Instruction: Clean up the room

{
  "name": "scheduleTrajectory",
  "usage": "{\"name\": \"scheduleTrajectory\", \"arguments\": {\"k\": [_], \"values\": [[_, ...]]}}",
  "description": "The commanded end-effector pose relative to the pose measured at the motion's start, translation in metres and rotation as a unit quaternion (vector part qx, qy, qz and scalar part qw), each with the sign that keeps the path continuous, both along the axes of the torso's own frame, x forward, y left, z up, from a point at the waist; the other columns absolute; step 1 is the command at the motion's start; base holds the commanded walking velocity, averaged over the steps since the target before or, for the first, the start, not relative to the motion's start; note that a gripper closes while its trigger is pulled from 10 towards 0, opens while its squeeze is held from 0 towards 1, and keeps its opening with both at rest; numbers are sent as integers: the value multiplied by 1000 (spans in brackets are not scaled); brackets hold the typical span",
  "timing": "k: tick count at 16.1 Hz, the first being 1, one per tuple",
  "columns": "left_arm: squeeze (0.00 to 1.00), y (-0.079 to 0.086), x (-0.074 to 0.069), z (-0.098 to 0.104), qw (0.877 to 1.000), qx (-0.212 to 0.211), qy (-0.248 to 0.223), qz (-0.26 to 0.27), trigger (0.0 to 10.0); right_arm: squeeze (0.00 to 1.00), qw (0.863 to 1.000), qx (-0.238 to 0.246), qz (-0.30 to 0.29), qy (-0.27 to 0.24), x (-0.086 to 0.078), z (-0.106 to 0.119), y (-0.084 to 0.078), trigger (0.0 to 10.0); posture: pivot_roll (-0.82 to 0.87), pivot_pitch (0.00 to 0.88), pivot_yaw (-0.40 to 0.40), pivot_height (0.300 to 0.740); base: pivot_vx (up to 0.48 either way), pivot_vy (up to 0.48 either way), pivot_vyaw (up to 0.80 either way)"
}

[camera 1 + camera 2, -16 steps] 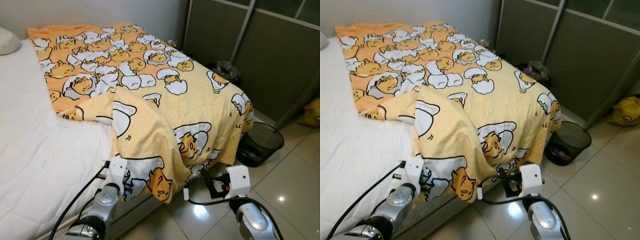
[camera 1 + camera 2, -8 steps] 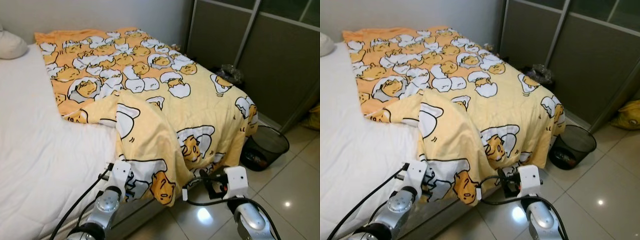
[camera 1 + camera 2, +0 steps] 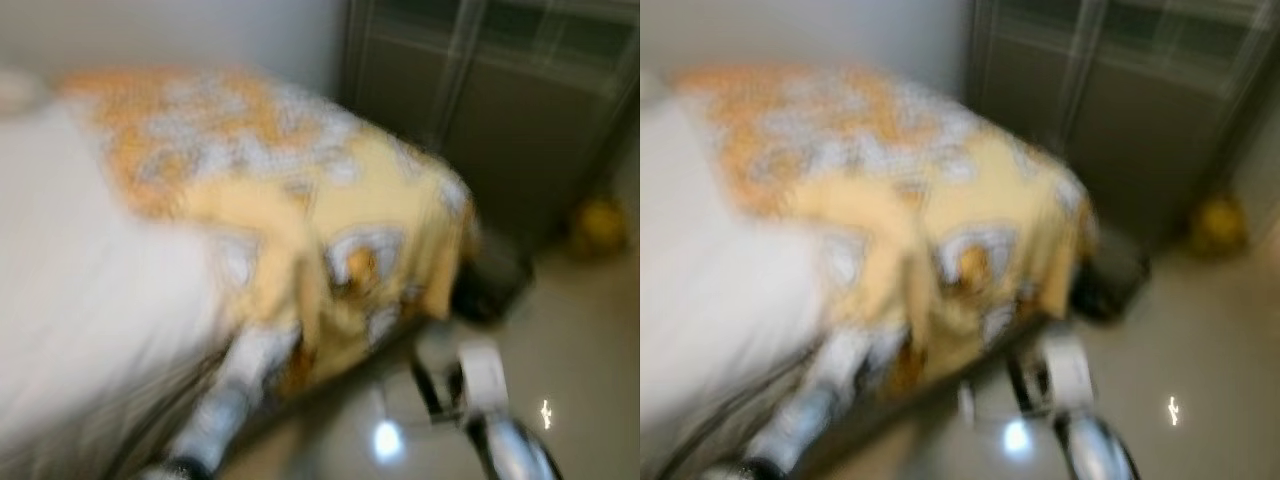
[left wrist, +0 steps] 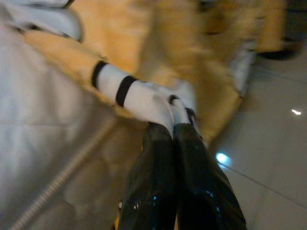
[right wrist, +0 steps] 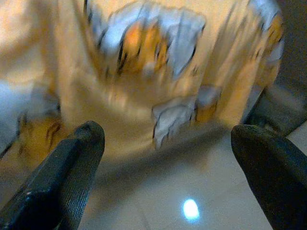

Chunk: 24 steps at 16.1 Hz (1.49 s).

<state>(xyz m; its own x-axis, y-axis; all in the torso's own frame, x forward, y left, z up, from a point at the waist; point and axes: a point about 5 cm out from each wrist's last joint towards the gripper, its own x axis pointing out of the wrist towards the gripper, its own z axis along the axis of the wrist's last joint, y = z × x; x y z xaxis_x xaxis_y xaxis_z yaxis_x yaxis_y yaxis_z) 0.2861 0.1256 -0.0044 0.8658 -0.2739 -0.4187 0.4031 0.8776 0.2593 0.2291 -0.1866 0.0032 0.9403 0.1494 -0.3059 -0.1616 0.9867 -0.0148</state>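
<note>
Yellow egg-print cotton blanket: hanging corner pinched in the closed left gripper; right gripper, spread wide, faces the draped edge just beyond.

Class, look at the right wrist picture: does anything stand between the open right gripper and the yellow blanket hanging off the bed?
Nothing visible does. The right gripper faces the blanket across bare floor.

A home bedroom: a bed with a white sheet and a yellow cartoon-print blanket, glossy floor tiles, dark sliding wardrobe doors at two o'clock.
</note>
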Motion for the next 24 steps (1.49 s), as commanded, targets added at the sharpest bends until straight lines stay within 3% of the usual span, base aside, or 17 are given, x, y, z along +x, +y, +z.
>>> {"name": "scheduleTrajectory", "arguments": {"k": [1, 3, 4, 6, 8, 12, 13, 14, 16, 19, 20, 21, 22, 24], "values": [[0, -8, -12, -11, 996, 19, 37, -75, 10000, 0, 999, 3, 17, -33, 17, 15, 8, 10000, -22, 0, -7, 731, 0, 0, 0], [0, -43, -30, -20, 966, 16, 108, -235, 10000, 0, 999, 0, 24, -24, 15, 12, 8, 10000, -22, 0, -9, 731, 0, 0, 0], [0, -52, -37, -23, 954, 5, 134, -270, 10000, 0, 999, -1, 26, -23, 14, 12, 8, 10000, -32, 0, -7, 731, 0, 0, 0], [0, -66, -44, -25, 939, -18, 161, -304, 10000, 0, 999, -2, 26, -21, 13, 11, 6, 10000, -42, 0, -6, 731, 0, 0, 0], [0, -73, -49, -27, 932, -20, 173, -317, 10000, 0, 999, -4, 26, -19, 12, 11, 6, 10000, -47, 1, -7, 731, 0, 0, 0], [0, -67, -62, -38, 922, 6, 205, -329, 10000, 0, 999, -8, 31, -13, 9, 9, 5, 10000, -51, 6, -8, 731, 0, 0, 0], [0, -63, -57, -37, 936, 18, 181, -301, 10000, 0, 999, -7, 31, -12, 9, 9, 5, 10000, -49, 7, -8, 731, 0, 0, 0], [1000, -59, -53, -35, 943, 21, 170, -285, 10000, 0, 999, -7, 29, -14, 8, 9, 5, 10000, -48, 6, -8, 731, 0, 0, 0], [1000, -47, -41, -28, 957, 40, 126, -258, 10000, 0, 999, -1, 23, -24, 10, 12, 5, 10000, -43, 0, 0, 731, 0, 0, 0], [1000, -25, -32, -21, 956, 104, 60, -269, 10000, 0, 999, 0, 10, -37, 12, 14, 2, 10000, -24, 0, 8, 731, 0, 0, 0], [1000, -21, -26, -15, 962, 95, 44, -254, 10000, 0, 999, 2, 5, -41, 13, 15, 2, 10000, -18, 0, 13, 731, 0, 0, 0], [1000, -5, 6, 14, 991, 37, -29, -125, 10000, 0, 997, 17, -21, -71, 23, 28, 0, 10000, -2, 0, 24, 731, 0, 0, 0], [1000, 3, 21, 32, 996, -28, -67, -51, 10000, 0, 995, 23, -35, -93, 30, 39, 0, 10000, 9, 0, 30, 731, 0, 0, 0], [1000, 16, 45, 75, 976, -118, -167, 73, 10000, 0, 988, 50, -67, -131, 45, 58, -2, 10000, 16, 0, 36, 731, 0, 0, 303]]}}
